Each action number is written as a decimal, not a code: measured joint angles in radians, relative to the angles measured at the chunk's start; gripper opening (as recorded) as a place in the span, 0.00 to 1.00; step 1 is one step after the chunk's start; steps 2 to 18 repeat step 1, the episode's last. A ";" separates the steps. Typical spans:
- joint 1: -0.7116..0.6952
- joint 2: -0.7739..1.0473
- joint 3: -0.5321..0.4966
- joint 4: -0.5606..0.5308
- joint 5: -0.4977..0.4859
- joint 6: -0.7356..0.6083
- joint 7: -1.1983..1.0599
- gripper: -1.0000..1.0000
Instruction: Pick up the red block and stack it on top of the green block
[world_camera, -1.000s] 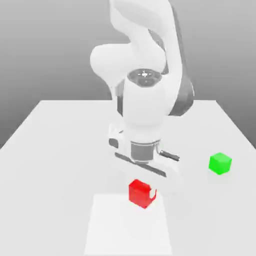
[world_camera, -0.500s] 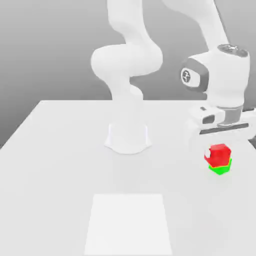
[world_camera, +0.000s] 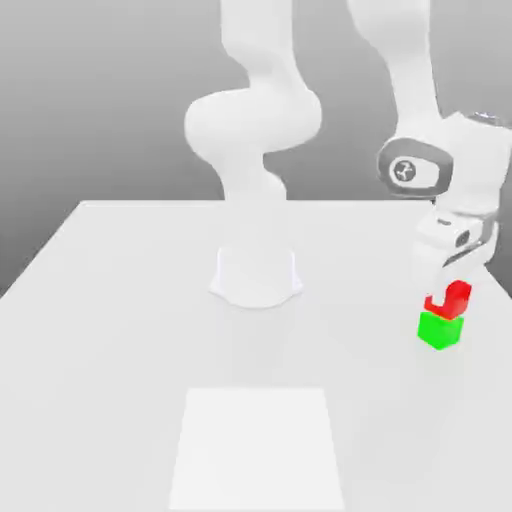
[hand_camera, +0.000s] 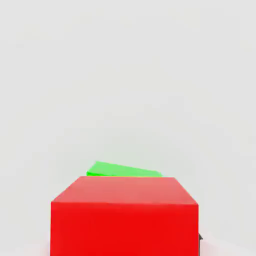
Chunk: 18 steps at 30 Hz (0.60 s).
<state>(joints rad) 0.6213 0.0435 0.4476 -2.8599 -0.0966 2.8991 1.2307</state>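
The red block (world_camera: 456, 298) rests on top of the green block (world_camera: 440, 331) near the table's edge on the exterior view's right. My gripper (world_camera: 449, 284) hangs straight above the stack, and the hand's white body hides part of the red block. In the hand view the red block (hand_camera: 125, 220) is very close, with a sliver of the green block (hand_camera: 122, 170) showing just beyond its top edge.
The arm's white base (world_camera: 256, 280) stands at the middle back of the white table (world_camera: 120, 320). A paler square patch (world_camera: 256, 450) lies on the table near its front edge. The stack is close to the table's edge on the exterior view's right.
The arm carried the red block from the front middle of the table across to the green block. Since half a second ago the hand has turned and now stands a little lower over the stack.
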 joint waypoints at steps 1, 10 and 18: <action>0.000 0.000 0.000 0.000 0.000 0.000 0.000 1.00; 0.000 0.000 0.000 0.000 0.000 0.000 0.000 1.00; 0.000 0.000 0.000 0.000 0.000 0.000 0.000 1.00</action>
